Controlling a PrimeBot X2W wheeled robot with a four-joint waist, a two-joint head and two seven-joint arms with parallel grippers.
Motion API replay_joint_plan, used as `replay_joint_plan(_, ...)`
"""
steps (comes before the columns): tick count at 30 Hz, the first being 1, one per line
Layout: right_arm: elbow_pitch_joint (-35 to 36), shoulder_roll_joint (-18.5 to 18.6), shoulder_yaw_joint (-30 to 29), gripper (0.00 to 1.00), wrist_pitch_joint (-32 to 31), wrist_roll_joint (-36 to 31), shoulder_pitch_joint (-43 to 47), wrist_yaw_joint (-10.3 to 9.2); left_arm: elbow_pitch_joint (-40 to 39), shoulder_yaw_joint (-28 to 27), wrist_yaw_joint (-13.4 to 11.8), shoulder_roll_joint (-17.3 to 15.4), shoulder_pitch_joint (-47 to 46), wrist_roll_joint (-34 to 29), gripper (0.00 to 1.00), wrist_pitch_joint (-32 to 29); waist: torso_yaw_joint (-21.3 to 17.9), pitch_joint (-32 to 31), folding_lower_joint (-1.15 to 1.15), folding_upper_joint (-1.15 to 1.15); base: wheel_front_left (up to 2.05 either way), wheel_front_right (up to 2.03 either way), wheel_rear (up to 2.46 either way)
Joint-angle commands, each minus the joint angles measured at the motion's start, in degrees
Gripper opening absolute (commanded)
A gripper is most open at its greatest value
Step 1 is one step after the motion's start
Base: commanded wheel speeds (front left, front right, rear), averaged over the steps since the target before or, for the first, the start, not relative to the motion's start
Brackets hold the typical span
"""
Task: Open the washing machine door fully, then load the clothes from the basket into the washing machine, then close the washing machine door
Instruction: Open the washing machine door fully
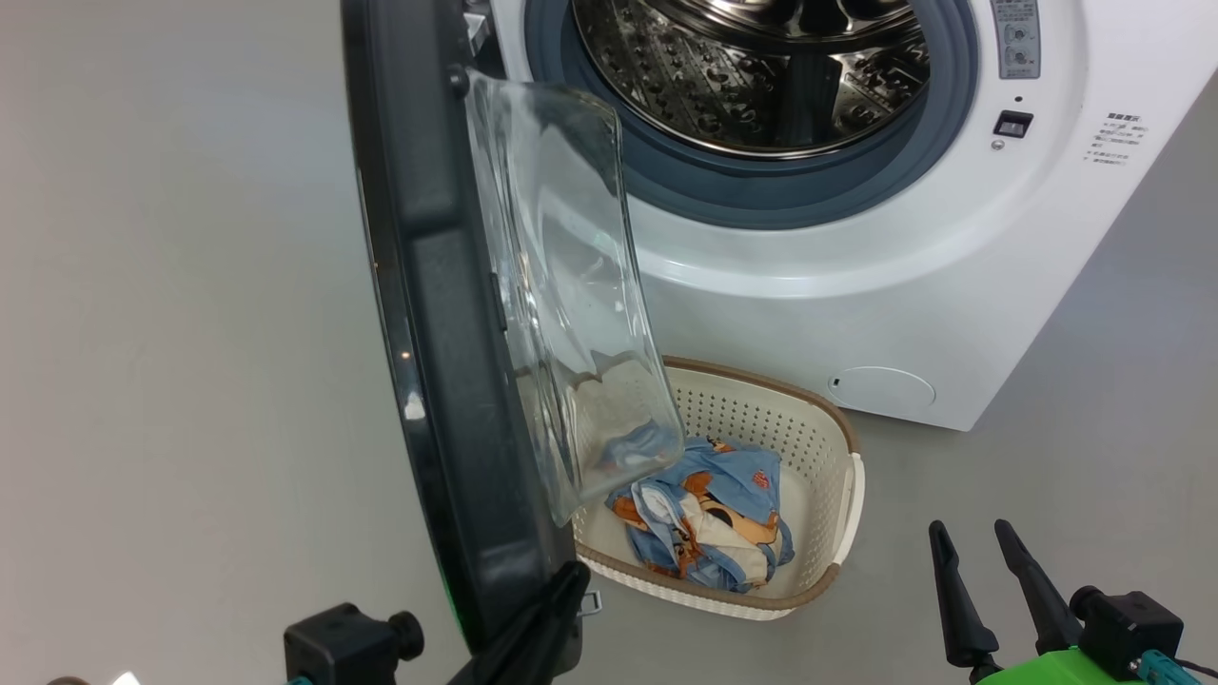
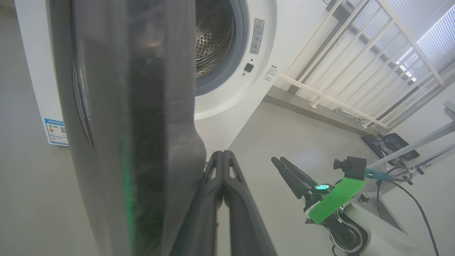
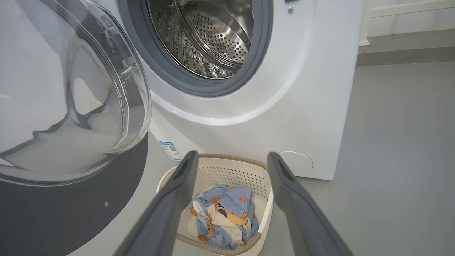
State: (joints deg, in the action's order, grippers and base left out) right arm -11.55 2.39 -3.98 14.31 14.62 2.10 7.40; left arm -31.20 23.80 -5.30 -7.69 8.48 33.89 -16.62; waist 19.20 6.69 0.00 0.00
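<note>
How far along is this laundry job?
Done: the washing machine door stands open, the steel drum bare. In hand: the shut left gripper sits against the door's edge, perhaps widening it. Left: the blue printed clothes lie in the basket; the open right gripper hovers nearby. Loading and closing remain.

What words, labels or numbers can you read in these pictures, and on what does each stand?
Blue sticker on the washing machine: too small to read.
Grey label on its front: blurred, unreadable.
Small black print on its front: too small.
No text can be quoted.
</note>
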Motion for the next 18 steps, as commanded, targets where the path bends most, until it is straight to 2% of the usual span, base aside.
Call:
replay_joint_plan(1,1.1,0.5,1.8,1.0,0.7,0.2,-2.1,0.09,-1.0,-3.7,-1.1,-0.7,-2.7,-1.0,0.0,0.8,0.3,0.0,0.0,0.0,0.0,0.0,0.0)
replay_joint_plan(18,0.8,0.5,1.8,1.0,0.7,0.0,-2.3,0.09,-0.8,-6.3,-2.2,-1.3,-3.6,-1.4,0.0,2.0,2.9,0.3,0.0,0.0,0.0,0.0,0.0)
